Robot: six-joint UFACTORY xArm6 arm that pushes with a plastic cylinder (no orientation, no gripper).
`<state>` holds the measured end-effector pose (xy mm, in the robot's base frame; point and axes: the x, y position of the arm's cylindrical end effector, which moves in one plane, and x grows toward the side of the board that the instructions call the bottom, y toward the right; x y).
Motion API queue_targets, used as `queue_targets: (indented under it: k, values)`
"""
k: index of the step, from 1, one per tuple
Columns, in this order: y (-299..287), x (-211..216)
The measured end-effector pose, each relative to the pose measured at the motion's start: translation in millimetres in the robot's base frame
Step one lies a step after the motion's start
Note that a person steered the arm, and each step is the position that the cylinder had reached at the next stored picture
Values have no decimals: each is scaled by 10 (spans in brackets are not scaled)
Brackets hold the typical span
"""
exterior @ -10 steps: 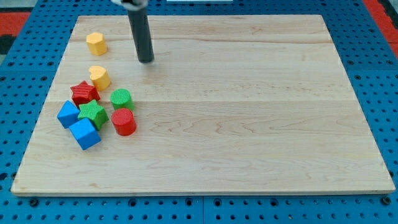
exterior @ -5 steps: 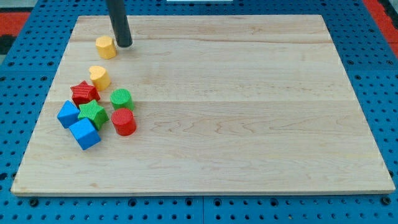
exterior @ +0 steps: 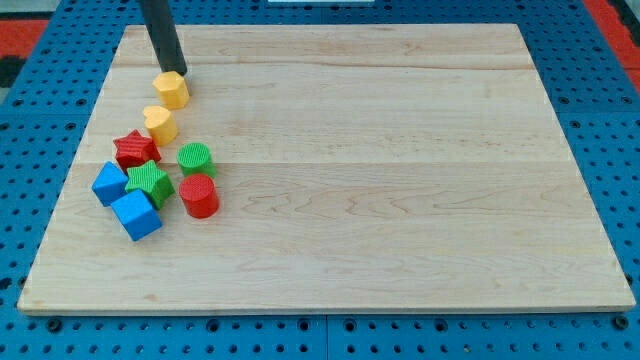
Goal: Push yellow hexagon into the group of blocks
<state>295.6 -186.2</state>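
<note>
Camera view: my tip (exterior: 172, 70) touches the yellow hexagon (exterior: 172, 89), near the wooden worktop (exterior: 400, 180) top-left edge; open grain spreads rightward; no jaws exist.

My tip (exterior: 173, 70) touching yellow hexagon (exterior: 172, 90) (top edge); yellow heart (exterior: 159, 123) near.

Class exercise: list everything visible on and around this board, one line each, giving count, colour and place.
yellow hexagon: 1, yellow, upper left, apart from the group
yellow heart: 1, yellow, group's top
red star: 1, red, group's left
green cylinder: 1, green, group's right
green star: 1, green, group's middle
red cylinder: 1, red, lower right
blue blocks: 2, blue, group's bottom left
board: 1, pale wood, on blue pegboard
my tip: 1, dark, at the hexagon's top edge
</note>
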Motion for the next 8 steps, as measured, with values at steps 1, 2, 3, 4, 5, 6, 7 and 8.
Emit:
queue_targets:
  k: [1,2,3,4,5,6,7,8]
  values:
    - [216,242]
    - [421,462]
    - [479,522]
    - [179,-90]
    - [-159,44]
    - [179,284]
    - [119,241]
    - [71,102]
